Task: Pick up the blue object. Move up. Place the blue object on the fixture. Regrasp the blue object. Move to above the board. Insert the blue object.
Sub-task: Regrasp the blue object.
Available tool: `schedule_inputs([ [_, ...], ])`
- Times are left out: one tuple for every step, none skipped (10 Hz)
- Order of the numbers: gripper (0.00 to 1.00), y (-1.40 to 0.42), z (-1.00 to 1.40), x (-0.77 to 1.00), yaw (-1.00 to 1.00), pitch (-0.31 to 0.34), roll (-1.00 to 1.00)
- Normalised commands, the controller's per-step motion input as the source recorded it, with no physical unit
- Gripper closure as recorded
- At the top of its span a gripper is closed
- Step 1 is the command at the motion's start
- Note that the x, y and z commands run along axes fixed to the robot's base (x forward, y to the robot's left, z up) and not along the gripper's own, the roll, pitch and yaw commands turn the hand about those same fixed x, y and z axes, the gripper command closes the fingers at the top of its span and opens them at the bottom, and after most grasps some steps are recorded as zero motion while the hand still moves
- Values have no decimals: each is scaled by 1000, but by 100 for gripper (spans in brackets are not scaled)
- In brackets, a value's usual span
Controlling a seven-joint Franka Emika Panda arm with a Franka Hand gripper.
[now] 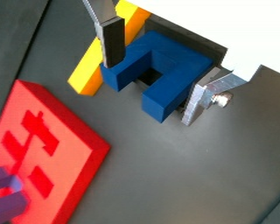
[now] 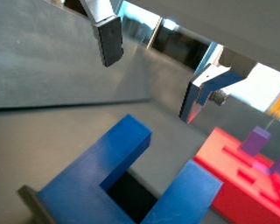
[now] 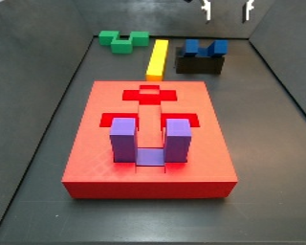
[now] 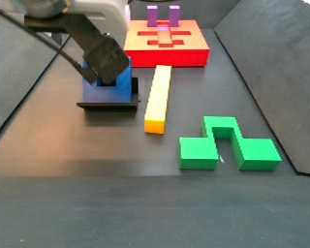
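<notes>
The blue object (image 3: 193,47) is a dark blue U-shaped block. It rests on the small black fixture (image 3: 201,65) at the far end of the floor, prongs up. My gripper (image 3: 228,11) hangs open above it, and the fingers are clear of the block in a wrist view (image 2: 149,89). In a wrist view (image 1: 150,90) the blue object (image 1: 175,66) lies between the spread fingers. In a side view the gripper (image 4: 106,66) is over the blue object (image 4: 104,92) and the fixture (image 4: 106,105). The red board (image 3: 104,163) lies nearer.
A purple U-shaped block (image 3: 149,142) stands in a recess of the board. A long yellow bar (image 3: 159,55) lies beside the fixture. A green block (image 3: 123,40) sits at the far left. Dark walls ring the floor.
</notes>
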Motion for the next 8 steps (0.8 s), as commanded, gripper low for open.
schedule_inputs([
  [0, -174, 29, 63, 0, 0, 1000],
  [0, -180, 37, 111, 0, 0, 1000],
  [0, -206, 54, 154, 40, 0, 1000],
  [0, -186, 57, 177, 106, -71, 1000],
  [0, -191, 29, 180, 169, -131, 1000],
  [0, -214, 17, 200, 206, -183, 1000],
  [0, -223, 0, 214, 229, -214, 1000],
  [0, -206, 0, 197, 249, -220, 1000],
])
